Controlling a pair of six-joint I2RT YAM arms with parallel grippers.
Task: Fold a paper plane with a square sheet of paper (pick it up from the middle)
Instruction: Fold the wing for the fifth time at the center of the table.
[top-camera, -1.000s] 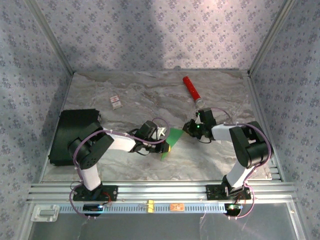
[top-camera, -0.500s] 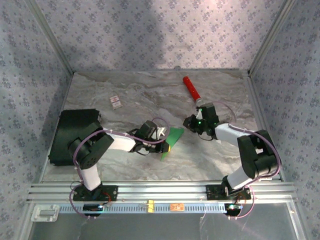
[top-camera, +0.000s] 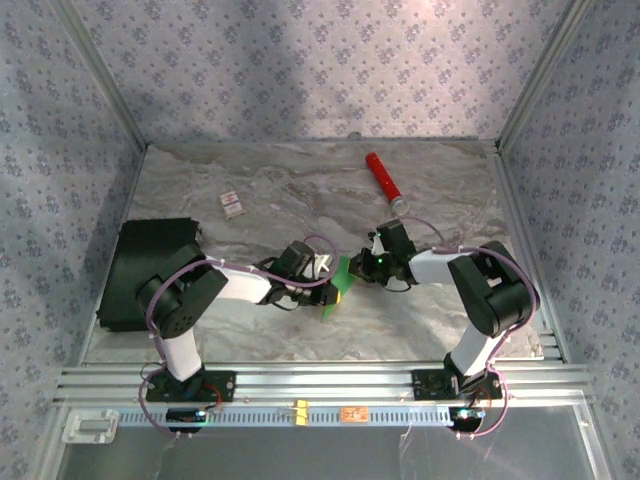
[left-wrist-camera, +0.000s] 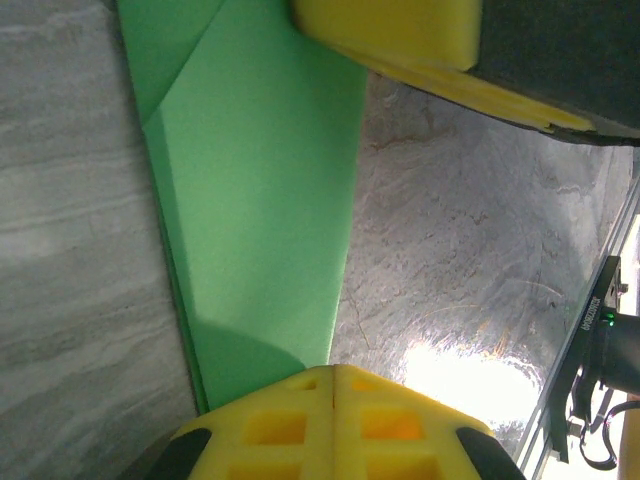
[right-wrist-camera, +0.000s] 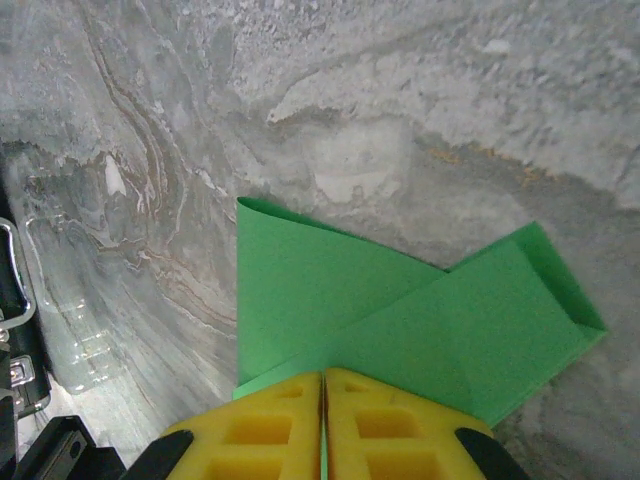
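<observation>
R gripper (top-camera: 364, 266) has swung back in, now nearly shut over the square sheet of paper (right-wrist-camera: 400, 310). L gripper (left-wrist-camera: 333, 372) clamped tight on same sheet; creased green paper spans btwn both tips.

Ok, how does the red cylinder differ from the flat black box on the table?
Colour: the slim red cylinder has a pale tip; the flat black box is plain black.
Size: the box covers far more table than the cylinder.
Place: the cylinder lies slanted at the far side; the box sits at the left edge.
Both rest on the grey marbled table.
</observation>
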